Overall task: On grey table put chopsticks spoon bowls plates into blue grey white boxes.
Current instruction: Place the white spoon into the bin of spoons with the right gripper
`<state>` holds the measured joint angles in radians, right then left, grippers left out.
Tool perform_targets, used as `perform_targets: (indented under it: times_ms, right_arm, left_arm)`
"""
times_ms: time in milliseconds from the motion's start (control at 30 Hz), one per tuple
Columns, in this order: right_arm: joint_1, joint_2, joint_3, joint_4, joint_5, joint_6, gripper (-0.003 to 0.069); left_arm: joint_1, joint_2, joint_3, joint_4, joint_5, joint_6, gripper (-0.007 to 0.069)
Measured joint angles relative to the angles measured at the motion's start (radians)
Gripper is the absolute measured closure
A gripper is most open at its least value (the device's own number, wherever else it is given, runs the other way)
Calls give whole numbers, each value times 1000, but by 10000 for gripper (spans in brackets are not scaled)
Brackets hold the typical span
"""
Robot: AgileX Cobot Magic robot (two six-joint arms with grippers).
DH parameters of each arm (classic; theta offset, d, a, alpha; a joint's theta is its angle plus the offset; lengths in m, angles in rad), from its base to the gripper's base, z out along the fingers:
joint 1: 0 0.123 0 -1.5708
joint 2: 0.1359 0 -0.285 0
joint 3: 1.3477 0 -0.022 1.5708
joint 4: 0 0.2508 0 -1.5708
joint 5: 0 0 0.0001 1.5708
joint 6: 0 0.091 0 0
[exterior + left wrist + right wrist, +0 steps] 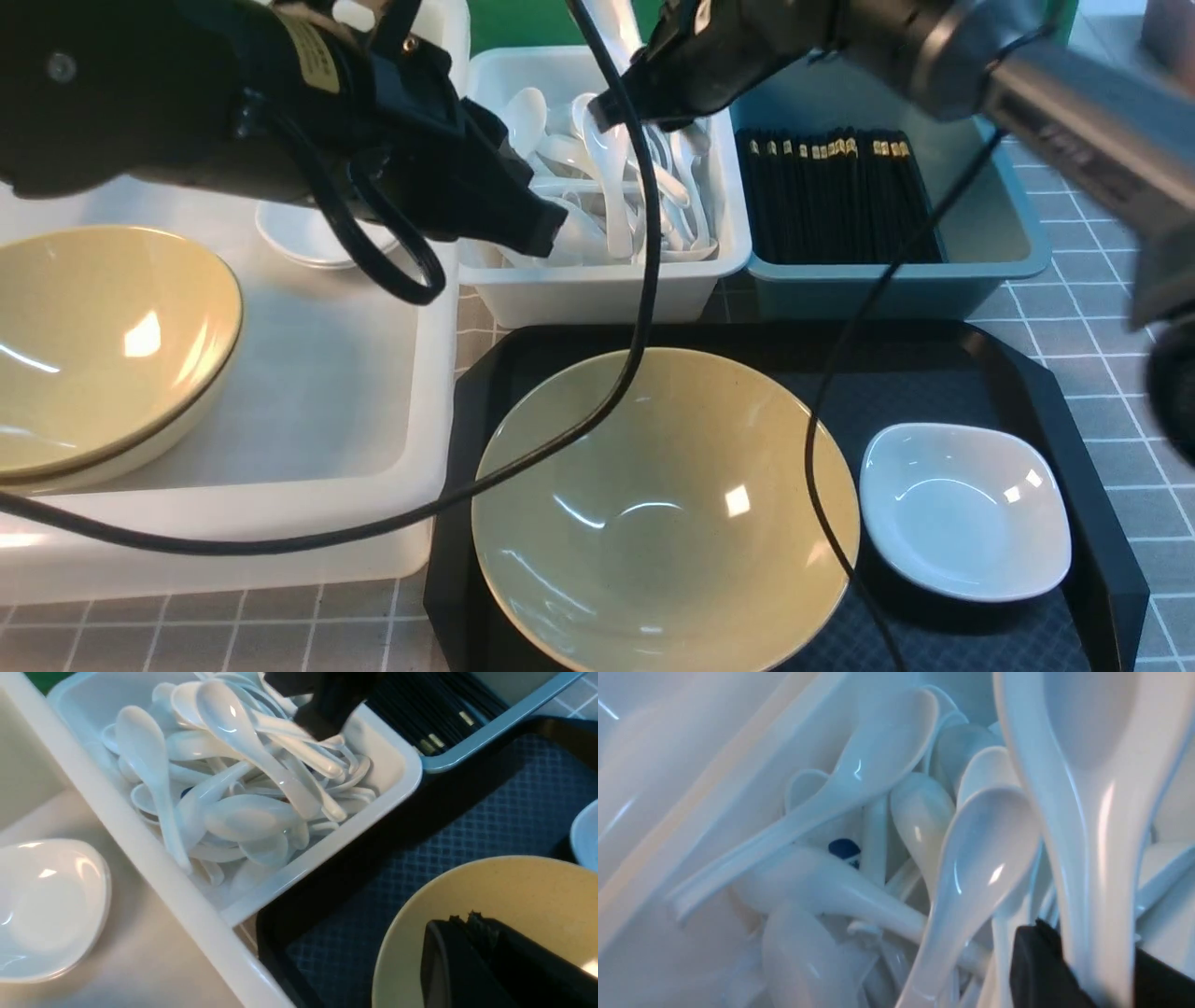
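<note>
My right gripper hangs over the white spoon box and is shut on the handle of a white spoon. In the right wrist view its bowl points up out of the pile of spoons. My left gripper is shut and empty above that box's left edge; its tips are closed together. A yellow bowl and a small white dish sit on the black tray. Black chopsticks lie in the blue box.
The large white box on the left holds another yellow bowl and a small white dish. Black cables hang across the tray and bowl. The grey gridded table shows at the right.
</note>
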<state>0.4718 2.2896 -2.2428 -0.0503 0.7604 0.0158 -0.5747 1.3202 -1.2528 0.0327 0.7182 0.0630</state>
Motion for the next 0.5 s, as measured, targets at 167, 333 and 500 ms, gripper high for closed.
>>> perform_targets:
  times_ms: [167, 333, 500]
  right_arm:
    - [-14, 52, -46, 20, 0, 27, 393]
    - [-28, 35, -89, 29, 142, 36, 127]
    - [-26, -31, -170, 31, 414, -81, 51]
  left_arm:
    - [0, 0, 0, 43, 56, -25, 636]
    - [0, 0, 0, 61, 110, -53, 636]
    - [0, 17, -41, 53, 171, -55, 636]
